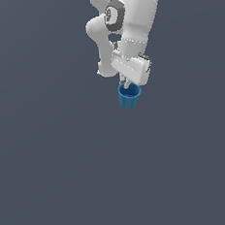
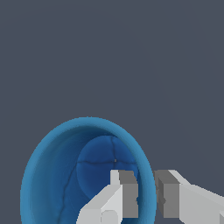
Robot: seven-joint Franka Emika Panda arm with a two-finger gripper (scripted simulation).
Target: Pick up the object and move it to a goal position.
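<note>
The blue cup (image 1: 129, 97) is a small tapered bucket with a rim lip, sitting directly under my gripper (image 1: 127, 85) in the exterior view. In the wrist view I look down into the cup (image 2: 57, 175) and see its darker inside. My gripper (image 2: 146, 186) straddles the cup's wall: one finger (image 2: 127, 194) is inside the cup and the other finger (image 2: 168, 194) is outside, both pressed close against the rim. The jaws are closed on the wall. I cannot tell whether the cup rests on the floor or hangs above it.
A plain dark grey floor (image 1: 51, 164) fills both views. The white arm (image 1: 135, 19) reaches down from the top of the exterior view. No goal marker or other object shows.
</note>
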